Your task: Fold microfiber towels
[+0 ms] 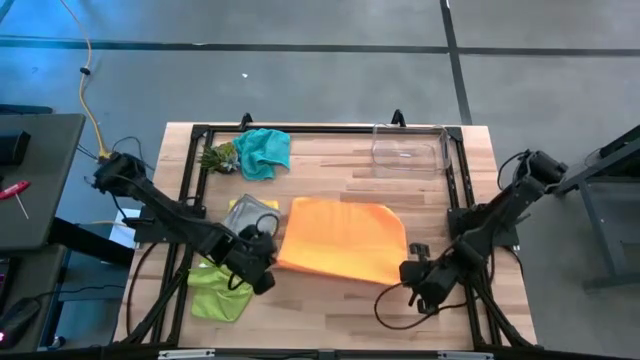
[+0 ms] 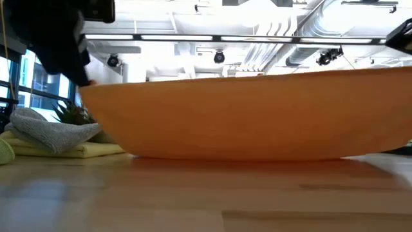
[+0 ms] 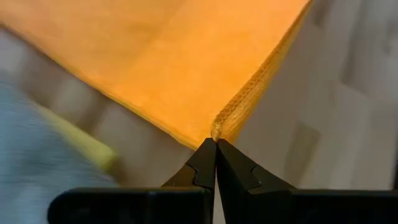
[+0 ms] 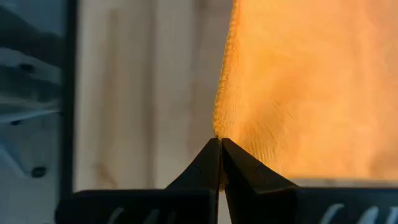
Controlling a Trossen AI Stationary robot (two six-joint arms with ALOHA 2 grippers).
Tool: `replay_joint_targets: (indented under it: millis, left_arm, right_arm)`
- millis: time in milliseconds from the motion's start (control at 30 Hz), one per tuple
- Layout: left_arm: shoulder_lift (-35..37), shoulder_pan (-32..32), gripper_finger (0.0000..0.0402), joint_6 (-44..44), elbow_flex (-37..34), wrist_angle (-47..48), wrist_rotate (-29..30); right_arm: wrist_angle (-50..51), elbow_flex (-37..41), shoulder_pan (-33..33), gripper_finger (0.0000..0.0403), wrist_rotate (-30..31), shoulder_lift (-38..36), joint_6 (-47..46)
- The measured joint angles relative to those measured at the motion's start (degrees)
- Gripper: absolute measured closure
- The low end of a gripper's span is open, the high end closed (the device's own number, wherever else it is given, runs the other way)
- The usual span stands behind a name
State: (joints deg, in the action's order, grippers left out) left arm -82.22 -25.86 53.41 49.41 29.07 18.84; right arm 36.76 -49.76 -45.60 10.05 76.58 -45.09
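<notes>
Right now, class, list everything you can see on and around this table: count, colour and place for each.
orange towel: one, orange, table centre, near corners pinched by both tools
teal towel: one, teal, far left, bunched
grey towel: one, grey, on the yellow towel
yellow towel: one, yellow, left of centre
lime green towel: one, lime green, near left
spiky plant: one, green, beside the teal towel
clear bin: one, clear, far right
left tool: shut on orange towel
right tool: shut on orange towel

5 towels point(image 1: 343, 240), 1 plastic bin point(image 1: 405, 150), 1 plant point(image 1: 218, 157), 2 hands point(image 1: 264, 268)
</notes>
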Motion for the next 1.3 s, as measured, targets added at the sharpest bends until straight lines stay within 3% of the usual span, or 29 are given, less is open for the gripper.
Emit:
replay_joint_targets:
  millis: [233,400,533,767,900,1300]
  left_arm:
    - [-5.25,-1.13,0.0401,-1.93,0.02,-5.76,-10.31]
    - [-6.07,0.53,0.0401,-2.61,0.02,-5.35,-11.56]
    - [-5.94,2.79,0.0402,-3.74,0.07,-7.07,-16.05]
    - [-7.76,5.23,0.0401,-5.86,0.01,-7.79,-18.08]
    - [-6.85,8.47,0.0402,-6.69,0.47,-7.50,-20.49]
    - [-2.86,22.50,0.0401,-15.64,0.96,-6.82,-19.26]
  right_arm:
    - [-3.81,0.00,-1.36,0.0403,-6.06,-0.04,-0.52]
    - [0.11,0.02,-1.13,0.0403,-3.21,-0.04,-2.64]
    - [0.15,-0.02,-0.43,0.0403,-9.53,-0.03,1.34]
    - [0.98,-0.02,2.07,0.0403,-10.86,0.29,2.59]
    - [1.28,0.00,4.69,0.0403,-15.13,-1.73,4.30]
    - [20.05,0.00,15.47,0.0403,-3.85,-14.84,3.49]
